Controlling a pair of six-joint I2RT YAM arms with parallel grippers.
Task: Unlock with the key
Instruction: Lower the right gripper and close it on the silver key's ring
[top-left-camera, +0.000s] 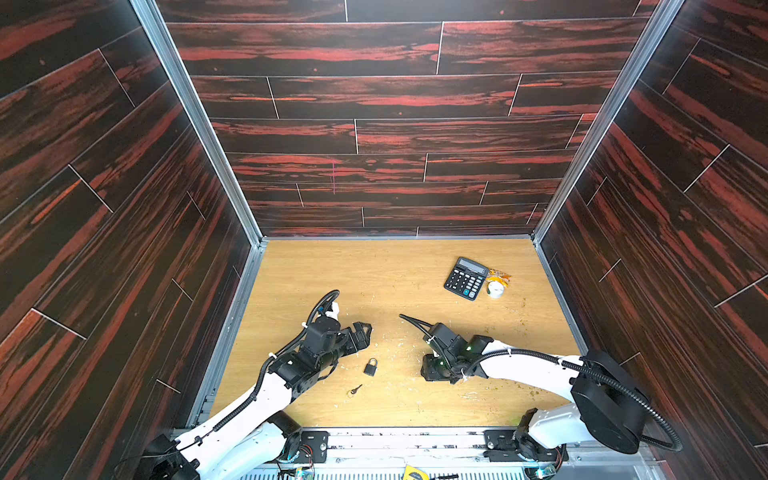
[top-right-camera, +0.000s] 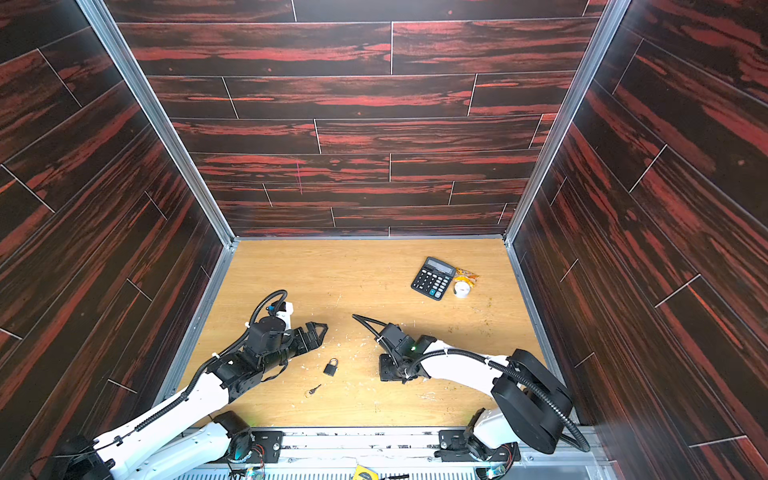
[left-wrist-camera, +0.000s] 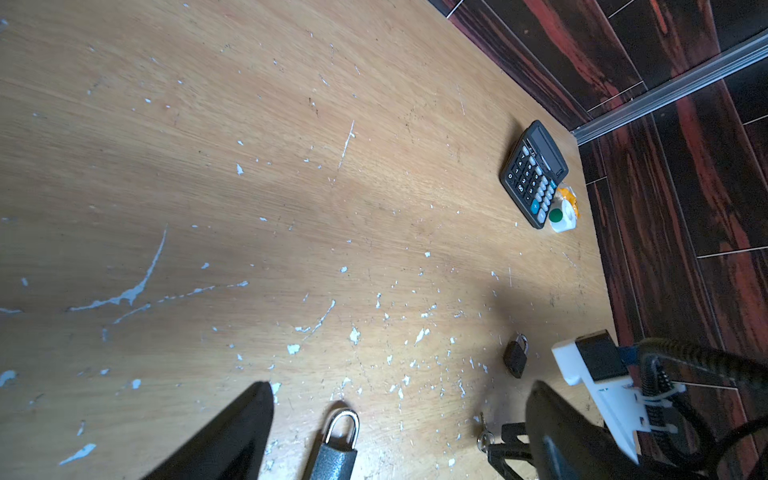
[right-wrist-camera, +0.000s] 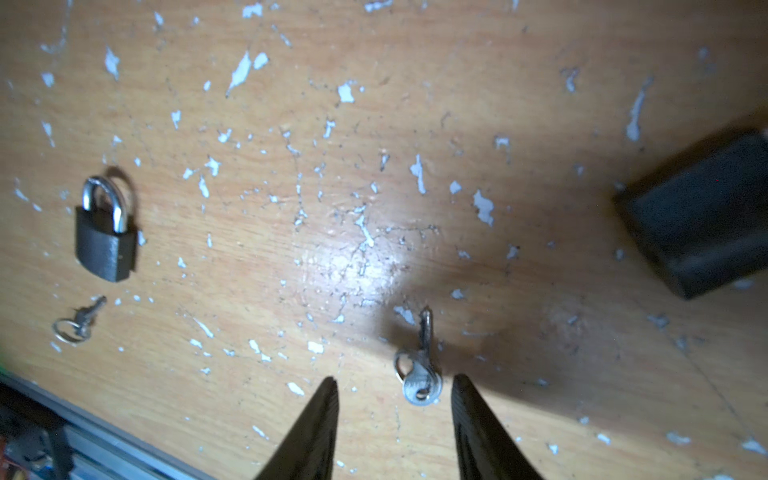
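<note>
Though hidden under right gripper in both top views, seen from right wrist: second key between parted fingers, ungripped. Padlock between grippers, first key just beside it. Left gripper spread wide.

padlock lying on wooden table | key near it, apart | left gripper just beyond padlock | right gripper low, right of padlock | calculator far right

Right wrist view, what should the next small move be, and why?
Probably close the right pincer on the key between its fingers: they stand apart on either side of its head, not touching it, and it lies loose on the table, apart from the padlock.
</note>
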